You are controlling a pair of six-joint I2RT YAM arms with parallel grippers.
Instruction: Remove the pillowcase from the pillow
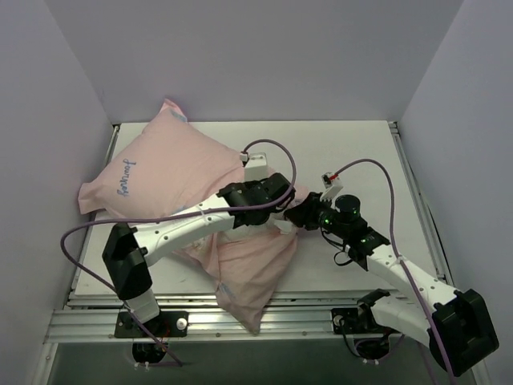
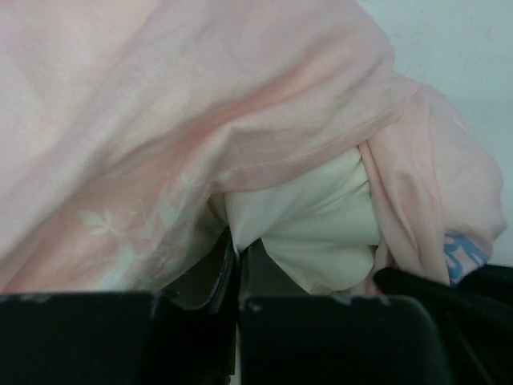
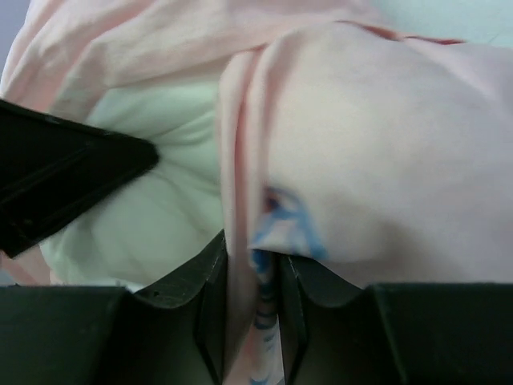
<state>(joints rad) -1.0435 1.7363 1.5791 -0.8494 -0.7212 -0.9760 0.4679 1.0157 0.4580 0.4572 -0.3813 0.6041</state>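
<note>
The pillowcase is pale pink with small script and covers the pillow, lying from the table's back left to its front edge. My left gripper is at its open end on the right side. In the left wrist view my left gripper is shut on a pinch of the white pillow, which bulges out under the pink hem. My right gripper is close beside it. In the right wrist view it is closing on a fold of the pillowcase with blue print, next to the pillow.
The white table is walled in by grey panels at the back and both sides. A metal rail runs along the front edge, and the pillow's lower corner hangs over it. Purple cables loop above both arms.
</note>
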